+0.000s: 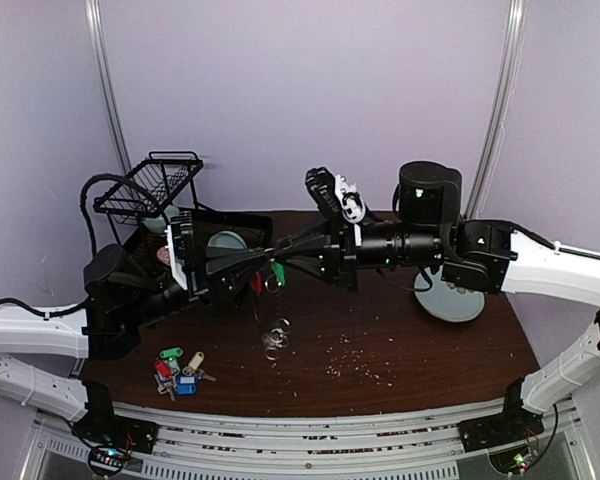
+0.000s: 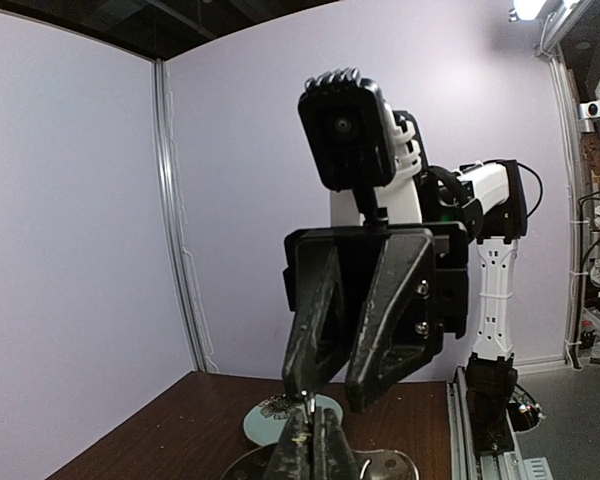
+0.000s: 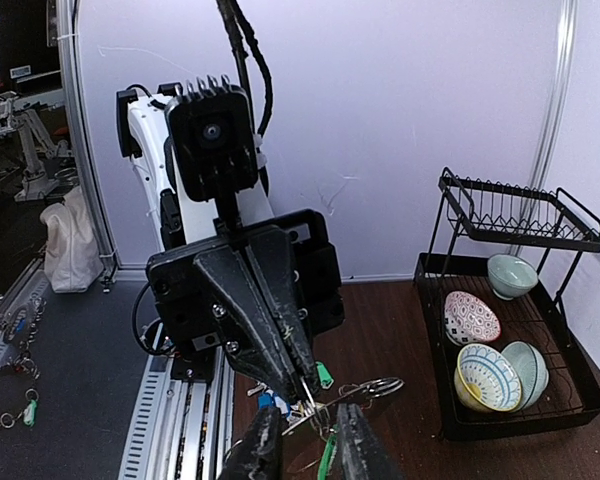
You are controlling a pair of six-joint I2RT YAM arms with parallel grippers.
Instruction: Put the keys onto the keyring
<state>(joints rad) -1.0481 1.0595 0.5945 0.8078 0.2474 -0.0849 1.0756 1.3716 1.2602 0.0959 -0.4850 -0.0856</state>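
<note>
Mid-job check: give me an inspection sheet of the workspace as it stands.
Surface: dark wood table, with crumbs scattered mid-table.
Job's things: loose keys with green, red, blue and tan tags lie near-left. A raised bunch of wire rings and tags hangs between the grippers. Oval keyring not made out.
Clutter: pale green plate; dish rack holding bowls.
Grippers: left gripper shut at the bunch; right gripper meets it, state unclear.
Cables: black cable loops beside the rack.
Surroundings: lilac walls; equipment and a white bag beyond them.
</note>
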